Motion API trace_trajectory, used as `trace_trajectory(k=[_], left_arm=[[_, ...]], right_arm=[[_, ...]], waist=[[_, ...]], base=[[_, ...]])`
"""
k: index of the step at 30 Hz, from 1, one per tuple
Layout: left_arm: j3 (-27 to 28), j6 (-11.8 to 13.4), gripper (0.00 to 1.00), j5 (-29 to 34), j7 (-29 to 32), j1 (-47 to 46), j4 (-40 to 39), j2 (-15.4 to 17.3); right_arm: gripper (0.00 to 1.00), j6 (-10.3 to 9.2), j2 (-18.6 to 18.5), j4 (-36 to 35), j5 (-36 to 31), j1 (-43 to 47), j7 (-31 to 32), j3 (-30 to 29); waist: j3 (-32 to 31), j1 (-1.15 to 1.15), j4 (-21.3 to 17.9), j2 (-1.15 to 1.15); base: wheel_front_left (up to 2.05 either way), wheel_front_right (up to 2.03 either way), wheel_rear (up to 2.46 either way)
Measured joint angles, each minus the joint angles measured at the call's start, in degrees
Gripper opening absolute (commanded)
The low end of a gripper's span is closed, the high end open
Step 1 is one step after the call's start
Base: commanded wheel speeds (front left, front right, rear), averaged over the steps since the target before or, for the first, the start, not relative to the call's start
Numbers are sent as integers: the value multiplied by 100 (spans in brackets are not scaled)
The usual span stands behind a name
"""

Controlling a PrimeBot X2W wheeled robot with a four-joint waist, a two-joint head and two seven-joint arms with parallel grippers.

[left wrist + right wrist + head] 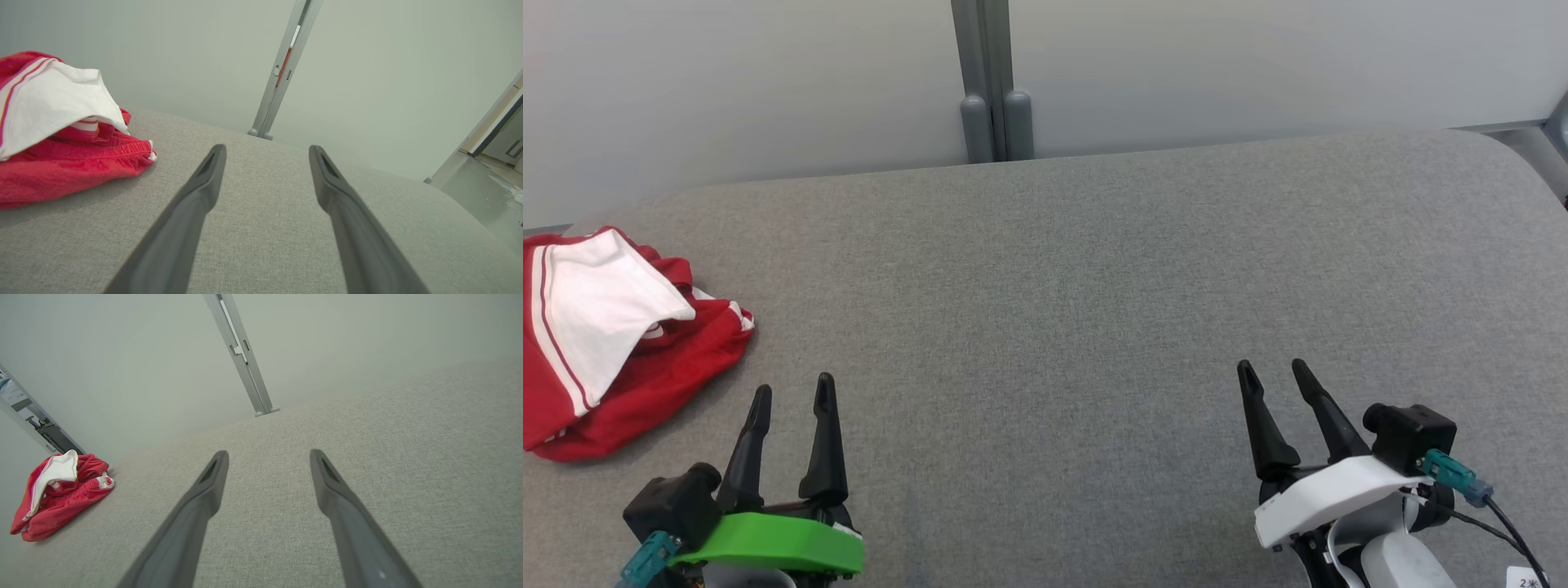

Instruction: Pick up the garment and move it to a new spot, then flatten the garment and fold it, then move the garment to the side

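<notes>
Garment: a crumpled red fabric garment with a white panel and white stripes (613, 351) lies bunched at the far left of the surface, close to its left and back edges.
Left gripper: the green-collared left gripper (793, 386) stands just right of the garment, apart from it, with its dark fingers spread and nothing between them.
Surface: a wide grey woven fabric surface (1045, 286) lies bare from the garment across to the right side.
Back edge: a grey metal post (992, 82) stands behind the middle, between pale wall panels (727, 82).
Right gripper: the white-collared right gripper (1272, 367) is well apart from the garment, its fingers parted and empty.
Right edge: the surface rounds off at the far right corner.
</notes>
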Motion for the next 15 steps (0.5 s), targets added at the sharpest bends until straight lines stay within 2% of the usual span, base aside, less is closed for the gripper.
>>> trace_trajectory(k=[15], left_arm=[[-62, -57, 100, 658, -191, 58, 41, 5]], right_arm=[[100, 1, -7, -2, -792, -3, -197, 48]], waist=[[-13, 0, -24, 0]], base=[[0, 0, 0]])
